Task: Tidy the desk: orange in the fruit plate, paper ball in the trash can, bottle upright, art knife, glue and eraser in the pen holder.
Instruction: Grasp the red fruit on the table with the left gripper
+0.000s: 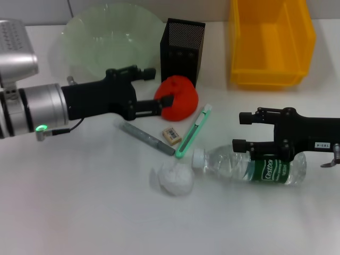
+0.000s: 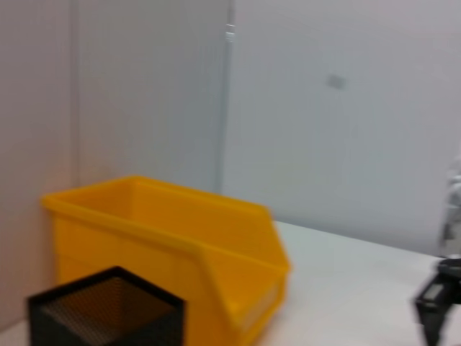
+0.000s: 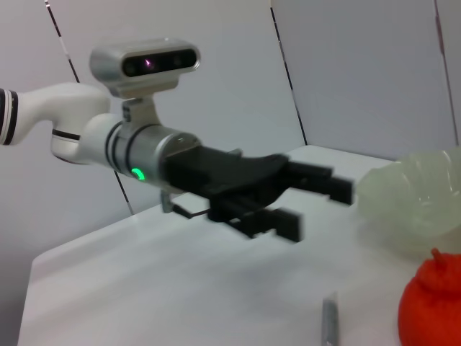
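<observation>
1. Just ahead of the left gripper (image 1: 156, 89) sits the orange (image 1: 178, 98); the jaws are spread wide, the lower fingertip at the fruit's near edge and the upper one level with its top, not closed on it.
2. Beyond the orange, farther out from that gripper, stands the black mesh pen holder (image 1: 182, 49), and off to the gripper's outer side is the pale green fruit plate (image 1: 106, 37).
3. Below the left gripper on the white table (image 1: 79, 202) lies the grey glue stick (image 1: 146, 138), with the eraser (image 1: 171, 135) and the green art knife (image 1: 194, 131) just beyond it.
4. Nearer the robot than these sits the white paper ball (image 1: 172, 179).
5. Under the right gripper (image 1: 240, 131), whose fingers stand well apart, the bottle (image 1: 249, 166) lies on its side, its cap pointing toward the paper ball.
6. Toward the back of the table from the right gripper stands the yellow bin (image 1: 271, 40).
</observation>
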Robot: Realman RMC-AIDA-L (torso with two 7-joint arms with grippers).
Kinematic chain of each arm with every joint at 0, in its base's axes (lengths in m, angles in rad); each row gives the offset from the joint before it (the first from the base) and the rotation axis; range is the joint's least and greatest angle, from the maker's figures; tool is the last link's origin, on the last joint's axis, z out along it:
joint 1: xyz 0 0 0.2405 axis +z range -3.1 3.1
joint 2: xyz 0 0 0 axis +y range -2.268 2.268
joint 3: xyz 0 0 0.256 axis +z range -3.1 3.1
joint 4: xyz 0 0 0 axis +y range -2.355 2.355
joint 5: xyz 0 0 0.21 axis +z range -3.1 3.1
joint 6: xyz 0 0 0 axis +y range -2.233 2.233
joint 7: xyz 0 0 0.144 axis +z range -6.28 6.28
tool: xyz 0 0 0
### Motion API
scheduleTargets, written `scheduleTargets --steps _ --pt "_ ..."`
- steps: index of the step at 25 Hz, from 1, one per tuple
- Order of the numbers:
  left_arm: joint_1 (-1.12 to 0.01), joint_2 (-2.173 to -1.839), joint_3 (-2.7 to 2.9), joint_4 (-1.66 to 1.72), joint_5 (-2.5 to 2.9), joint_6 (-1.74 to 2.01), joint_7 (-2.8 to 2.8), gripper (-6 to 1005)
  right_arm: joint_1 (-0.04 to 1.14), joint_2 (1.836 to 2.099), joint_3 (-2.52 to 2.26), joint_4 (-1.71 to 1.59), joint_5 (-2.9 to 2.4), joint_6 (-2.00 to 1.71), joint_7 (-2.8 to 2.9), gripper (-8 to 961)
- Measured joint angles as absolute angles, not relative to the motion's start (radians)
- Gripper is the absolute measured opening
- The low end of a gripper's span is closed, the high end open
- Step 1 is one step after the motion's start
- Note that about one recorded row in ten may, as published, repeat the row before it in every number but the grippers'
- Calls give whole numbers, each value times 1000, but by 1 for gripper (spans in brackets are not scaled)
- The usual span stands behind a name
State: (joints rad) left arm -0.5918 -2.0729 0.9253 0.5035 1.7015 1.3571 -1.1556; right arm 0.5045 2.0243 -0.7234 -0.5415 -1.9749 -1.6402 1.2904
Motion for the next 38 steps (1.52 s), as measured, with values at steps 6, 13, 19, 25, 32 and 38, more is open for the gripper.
scheduleTargets --steps 6,13,19,25,32,38 --pt "-659 -2076 934 426 1680 1230 -1071 812 502 2020 -721 -542 -1976 -1640 1307 782" --pt "-736 -2080 1012 337 1676 1089 -1003 812 500 2020 -721 -542 -1977 -1638 1308 781" --pt "-775 -2080 1026 275 1641 1008 -963 813 498 2020 -719 -541 -1977 -1636 1308 781" --pt "-818 -2080 1040 221 1638 908 -961 811 497 2020 -719 -541 -1977 -1635 1308 781" --pt "-830 -2080 1083 213 1638 896 -967 781 497 2020 -719 -541 -1977 -1635 1308 781" --pt "-830 -2080 1094 217 1638 896 -970 649 497 2021 -719 -541 -1977 -1634 1308 781"
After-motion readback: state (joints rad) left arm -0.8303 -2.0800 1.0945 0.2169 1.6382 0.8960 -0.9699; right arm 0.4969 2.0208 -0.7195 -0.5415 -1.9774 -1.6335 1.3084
